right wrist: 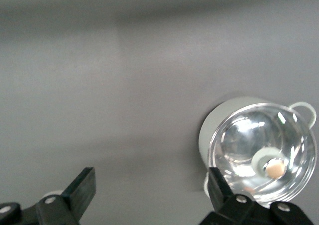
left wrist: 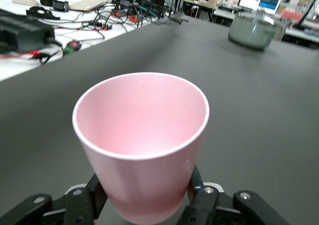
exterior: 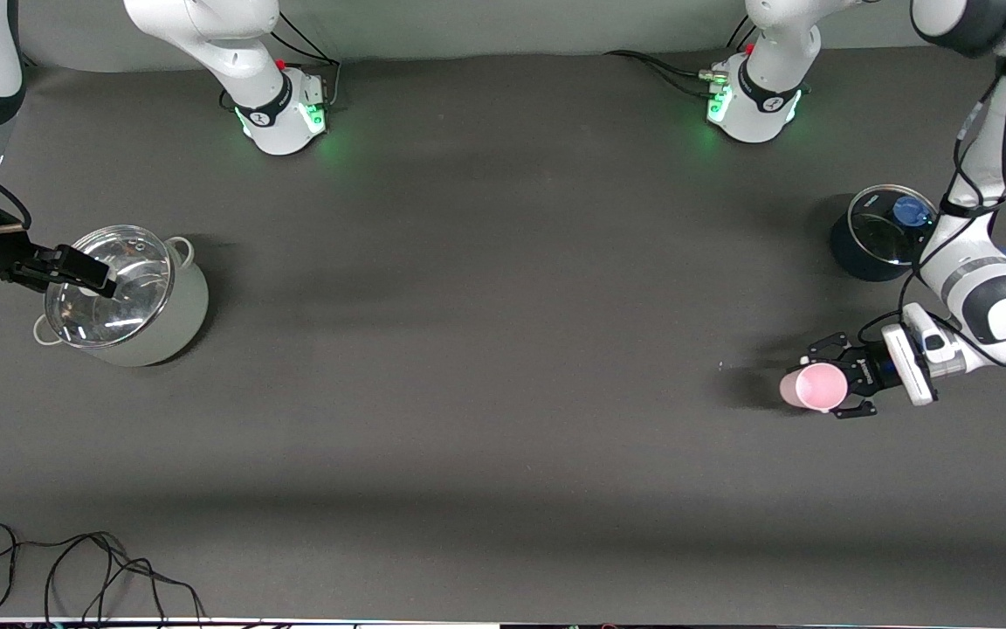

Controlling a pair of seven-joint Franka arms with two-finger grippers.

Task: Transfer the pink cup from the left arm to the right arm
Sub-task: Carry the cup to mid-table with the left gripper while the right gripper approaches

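One pink cup (exterior: 814, 387) is clenched in the left gripper (exterior: 835, 381), near the dark pot (exterior: 870, 249). The right gripper (exterior: 88, 273) hangs released over the second pot, the grey one (exterior: 132, 301).

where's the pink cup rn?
In the front view the pink cup sits at the left arm's end of the table, gripped by the left end effector, nearer the camera than the dark lidded pot.

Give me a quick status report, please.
Left gripper shut on pink cup. Right gripper open over lidded grey pot. Nothing between them.
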